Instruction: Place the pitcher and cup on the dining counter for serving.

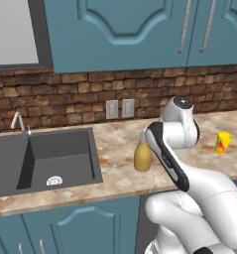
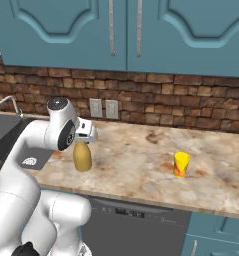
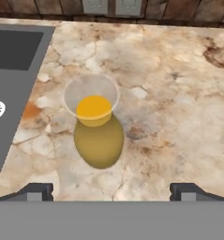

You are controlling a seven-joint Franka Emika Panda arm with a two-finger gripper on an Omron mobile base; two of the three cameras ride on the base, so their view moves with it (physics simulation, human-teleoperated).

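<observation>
The gripper (image 3: 111, 191) hangs above the pitcher (image 3: 99, 140), jaws spread wide and holding nothing; its fingertips (image 3: 36, 191) stand well apart on either side. No writing can be read. The pitcher stands upright on the marbled counter (image 1: 115, 144), just right of the sink (image 1: 45, 158). The cup (image 2: 181, 164) stands well to the pitcher's right, bare stone between them. A brick wall (image 2: 156, 95) with outlets (image 1: 120, 108) runs behind the pitcher.

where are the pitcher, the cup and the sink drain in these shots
pitcher (image 3: 99, 140): hand view, on its rounded mustard body.
cup (image 2: 181, 164): right base view, on its yellow side wall.
sink drain (image 1: 54, 181): left base view, on the round white strainer in the basin floor.
</observation>
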